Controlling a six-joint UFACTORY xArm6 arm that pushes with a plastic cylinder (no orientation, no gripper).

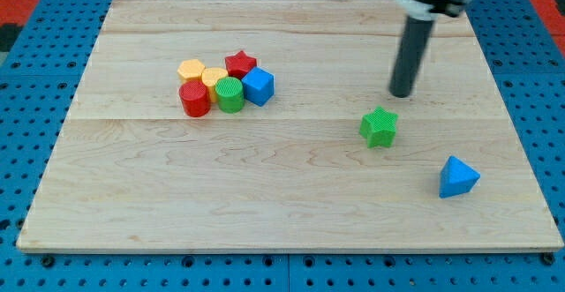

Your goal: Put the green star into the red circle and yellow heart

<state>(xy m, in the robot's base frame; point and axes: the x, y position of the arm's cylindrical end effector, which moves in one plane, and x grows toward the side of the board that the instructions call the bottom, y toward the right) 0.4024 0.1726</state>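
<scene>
The green star [379,127] lies alone right of the board's middle. My tip [402,94] stands just above and to the right of it, a small gap apart. The red circle [194,99] and the yellow heart [214,76] sit in a tight cluster at the view's left, far from the star. The red circle is at the cluster's lower left; the yellow heart is just above and to the right of it.
The cluster also holds a yellow hexagon [190,69], a red star [240,63], a green circle [229,94] and a blue cube-like block [259,86]. A blue triangle [458,177] lies at the lower right. The wooden board [282,204] has a pegboard surround.
</scene>
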